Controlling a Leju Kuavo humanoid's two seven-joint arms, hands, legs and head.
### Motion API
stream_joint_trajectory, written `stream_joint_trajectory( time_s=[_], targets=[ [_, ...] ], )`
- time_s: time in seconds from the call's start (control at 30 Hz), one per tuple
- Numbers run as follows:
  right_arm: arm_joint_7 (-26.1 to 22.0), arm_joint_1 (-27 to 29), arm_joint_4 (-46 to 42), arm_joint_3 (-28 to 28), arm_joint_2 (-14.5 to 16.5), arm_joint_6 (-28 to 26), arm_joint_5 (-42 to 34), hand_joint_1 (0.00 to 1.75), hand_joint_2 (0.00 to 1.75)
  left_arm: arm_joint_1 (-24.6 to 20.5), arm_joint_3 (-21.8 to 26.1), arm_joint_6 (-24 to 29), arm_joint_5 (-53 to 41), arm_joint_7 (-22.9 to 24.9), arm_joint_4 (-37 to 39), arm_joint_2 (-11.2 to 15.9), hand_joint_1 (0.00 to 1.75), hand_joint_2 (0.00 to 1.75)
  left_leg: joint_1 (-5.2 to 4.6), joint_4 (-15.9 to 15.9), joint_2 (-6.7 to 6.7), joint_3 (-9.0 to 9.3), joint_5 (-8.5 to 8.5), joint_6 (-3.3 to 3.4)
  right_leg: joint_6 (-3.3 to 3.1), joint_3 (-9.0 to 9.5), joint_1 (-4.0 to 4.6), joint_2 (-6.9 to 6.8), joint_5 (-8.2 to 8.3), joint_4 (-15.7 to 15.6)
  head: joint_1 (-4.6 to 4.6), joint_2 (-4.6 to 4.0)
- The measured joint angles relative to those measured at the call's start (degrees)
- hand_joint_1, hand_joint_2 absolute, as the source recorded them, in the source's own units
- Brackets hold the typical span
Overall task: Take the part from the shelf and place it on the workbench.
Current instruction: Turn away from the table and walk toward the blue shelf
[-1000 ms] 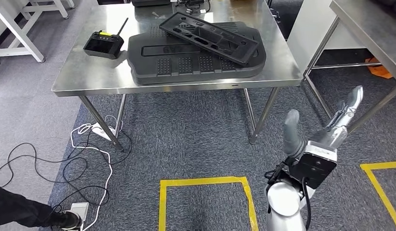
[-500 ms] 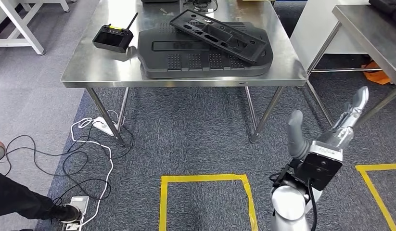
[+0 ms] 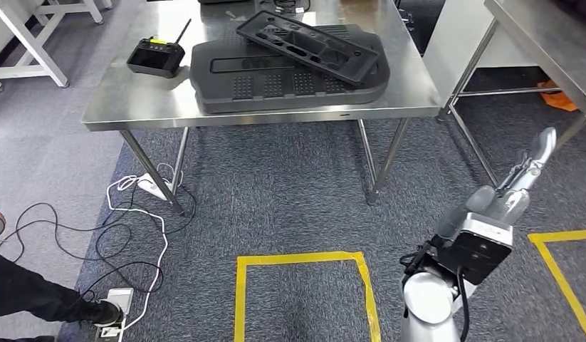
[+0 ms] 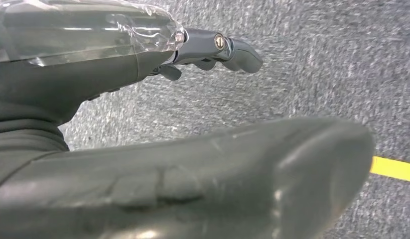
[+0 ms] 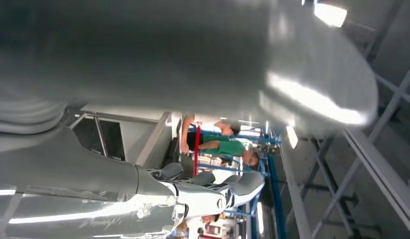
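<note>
Black moulded plastic parts [image 3: 290, 64] already lie stacked on the far steel workbench [image 3: 133, 107], while the right hand [image 3: 521, 178], raised near right, and left hand [image 4: 193, 45] are spread and hold nothing, so placing looks finished.

Right hand [image 3: 521, 178] has swung outward — thumb seemingly tucked; camera shifted.

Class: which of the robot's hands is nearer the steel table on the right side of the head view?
Right. The right hand is raised beside that table's legs, open and empty. The left hand hangs low over the grey carpet near a yellow tape line.
</note>
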Motion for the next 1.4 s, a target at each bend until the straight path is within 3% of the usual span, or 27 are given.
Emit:
stream_joint_trajectory(
  time_s=[0.03,0.07,0.13,0.2,0.33,0.37,0.43,0.5,0.53,0.57,0.67,0.73,0.8,0.87,0.93,1.0,1.03,1.07,1.1,1.17,1.23,1.33,1.4],
  targets=[
    [0.0,0.0,0.0,0.0,0.0,0.0,0.0,0.00,0.00,0.1,0.0,0.0,0.0,0.0,0.0,0.0,0.00,0.00,0.00,1.2,0.00,-0.13,-0.16,-0.02,0.01,-0.25,0.03,-0.02,0.11,0.1,-0.14,0.00],
    [0.0,0.0,0.0,-0.1,0.0,0.0,0.0,0.00,0.00,0.1,0.0,0.0,0.0,0.0,0.0,0.0,0.00,0.00,0.00,0.0,0.01,0.92,0.81,0.04,0.06,-0.41,0.04,-0.01,0.19,0.2,-0.27,0.00],
    [0.0,0.0,0.0,-0.2,0.0,0.0,0.0,0.00,0.00,0.1,0.0,0.0,0.1,0.0,0.0,0.0,0.00,0.00,0.01,-7.6,-0.01,5.28,4.20,0.40,0.22,-0.55,0.04,0.01,0.28,0.5,-0.56,0.00],
    [0.1,0.0,0.0,-0.3,0.0,0.0,0.0,0.00,0.00,0.0,0.0,0.0,0.1,0.0,0.0,0.0,0.00,0.00,-0.11,-13.9,-0.02,8.31,6.12,0.83,0.62,-0.86,0.23,0.03,0.36,0.9,-0.80,0.00],
    [0.7,-0.1,0.0,-0.4,0.0,0.0,0.1,0.00,0.00,0.1,0.0,0.0,0.2,0.0,0.0,0.0,0.00,0.00,-0.18,-15.4,0.10,8.15,6.96,2.00,2.03,-1.47,0.27,0.11,0.52,1.3,-0.78,0.00],
    [0.9,-0.1,0.0,-0.5,0.0,0.0,0.1,0.00,0.00,0.0,0.0,0.0,0.2,0.0,0.1,0.0,0.00,0.00,-0.09,-15.6,0.18,7.96,7.31,2.45,2.37,-1.88,0.21,0.15,-0.40,2.2,-0.66,0.00],
    [1.3,-0.1,0.0,-0.5,0.0,0.0,0.2,0.00,0.00,-0.1,0.0,0.0,0.2,0.0,0.1,0.0,0.00,0.00,0.00,-15.8,0.33,7.37,7.91,3.12,2.91,-4.02,0.04,0.19,-4.31,7.6,-0.05,0.00],
    [1.6,-0.1,0.0,-0.5,0.0,0.0,0.3,0.00,0.00,-0.1,0.0,-0.1,0.3,0.0,0.1,0.0,0.00,0.00,-0.08,-15.7,0.39,6.63,8.33,3.31,3.25,-6.77,-0.02,0.19,-8.03,14.9,0.64,0.00],
    [1.7,-0.1,0.0,-0.5,0.0,0.0,0.4,0.00,0.00,0.0,0.0,-0.1,0.3,0.0,0.1,0.0,0.00,0.00,-0.10,-15.6,0.40,6.33,8.49,3.29,3.33,-7.20,-0.05,0.19,-8.50,16.8,0.87,0.00],
    [1.7,-0.1,0.0,-0.5,0.0,0.0,0.5,0.00,0.00,0.0,0.0,-0.1,0.3,0.0,0.2,0.0,0.00,0.00,-0.10,-15.5,0.40,6.10,8.63,3.24,3.32,-6.48,-0.07,0.19,-7.80,16.3,1.07,0.00],
    [1.5,-0.2,-0.1,-0.5,0.0,0.0,1.0,0.00,0.00,0.0,0.0,-0.1,0.4,0.0,0.2,-0.1,0.00,0.00,-0.15,-15.2,0.34,5.79,8.86,2.90,2.88,0.15,-0.04,0.18,-2.92,4.8,1.79,0.00],
    [1.3,-0.3,-0.1,-0.6,0.0,0.0,1.3,0.00,0.00,-0.1,0.0,-0.1,0.4,0.0,0.2,-0.2,0.00,0.00,-0.28,-15.0,0.31,5.49,9.13,2.31,2.42,2.10,0.20,0.29,-1.80,0.3,1.99,0.00],
    [1.3,-0.3,-0.1,-0.6,0.0,0.0,1.3,0.00,0.00,-0.1,0.0,-0.1,0.4,0.0,0.2,-0.2,0.00,0.00,-0.30,-15.0,0.30,5.25,9.54,1.59,1.84,1.83,0.32,0.44,-1.46,0.1,1.80,0.00],
    [1.2,-0.3,-0.1,-0.7,0.0,0.0,1.3,0.00,0.00,-0.1,0.0,-0.1,0.4,0.0,0.2,-0.2,0.00,0.00,-0.20,-14.0,0.12,4.86,8.55,0.93,1.07,1.56,0.09,0.33,-0.79,-0.3,1.49,0.00],
    [1.2,-0.3,-0.1,-0.7,0.0,0.0,1.4,0.00,0.00,-0.1,0.0,-0.1,0.4,0.0,0.2,-0.2,0.00,0.00,-0.07,-8.9,-0.05,2.95,4.79,0.40,0.40,1.04,-0.11,0.11,-0.16,-0.5,0.79,0.00],
    [1.2,-0.3,-0.1,-0.7,0.0,0.0,1.5,0.00,0.00,0.0,0.0,-0.1,0.4,0.0,0.2,-0.2,0.00,0.00,-0.02,-1.6,-0.03,0.22,0.79,0.09,0.14,0.28,-0.08,0.02,0.20,-0.3,0.06,0.00],
    [1.2,-0.3,-0.1,-0.7,0.0,0.0,1.5,0.00,0.00,0.0,0.0,-0.1,0.4,0.0,0.2,-0.2,0.00,0.00,-0.01,0.7,-0.02,-0.33,-0.02,0.03,0.13,-0.07,-0.06,-0.01,0.34,-0.2,-0.14,0.00],
    [1.2,-0.3,-0.1,-0.8,0.0,0.0,1.5,0.00,0.00,0.1,0.0,-0.1,0.4,0.0,0.2,-0.2,0.00,0.00,0.00,0.8,-0.02,0.14,0.25,0.05,0.18,-0.35,-0.06,-0.01,0.47,0.0,-0.29,0.00],
    [1.2,-0.3,-0.1,-0.8,0.0,0.0,1.4,0.00,0.00,0.1,0.0,-0.1,0.4,0.0,0.2,-0.2,0.00,0.00,0.01,-1.3,-0.02,1.71,1.50,0.15,0.25,-0.54,-0.06,0.00,0.57,0.1,-0.45,0.00],
    [1.3,-0.3,-0.1,-0.9,0.0,0.0,1.2,0.00,0.00,0.0,0.0,-0.1,0.4,0.0,0.2,-0.2,0.00,0.00,-0.01,-9.3,-0.06,6.41,4.80,0.47,0.52,-0.78,0.04,0.03,0.71,0.4,-0.76,0.00],
    [1.5,-0.2,-0.2,-0.9,0.0,0.0,1.0,0.00,0.00,0.0,0.0,-0.1,0.4,0.0,0.2,-0.2,0.00,0.00,-0.09,-14.6,-0.11,8.88,6.32,0.83,1.00,-1.12,0.26,0.09,0.87,0.8,-0.89,0.00],
    [2.2,-0.2,-0.2,-0.9,0.0,0.0,1.0,0.00,0.00,0.1,0.0,-0.1,0.3,0.0,0.2,-0.2,0.00,0.00,-0.10,-15.4,0.00,8.51,6.82,1.72,2.00,-1.61,0.25,0.16,1.16,1.0,-0.76,0.00],
    [2.4,-0.1,-0.2,-0.9,0.0,0.0,1.1,0.00,0.00,0.0,0.0,-0.1,0.3,0.0,0.3,-0.2,0.00,0.00,0.05,-15.7,0.20,8.05,7.51,2.68,2.59,-2.54,0.11,0.21,-0.71,3.0,-0.46,0.00]
  ],
)
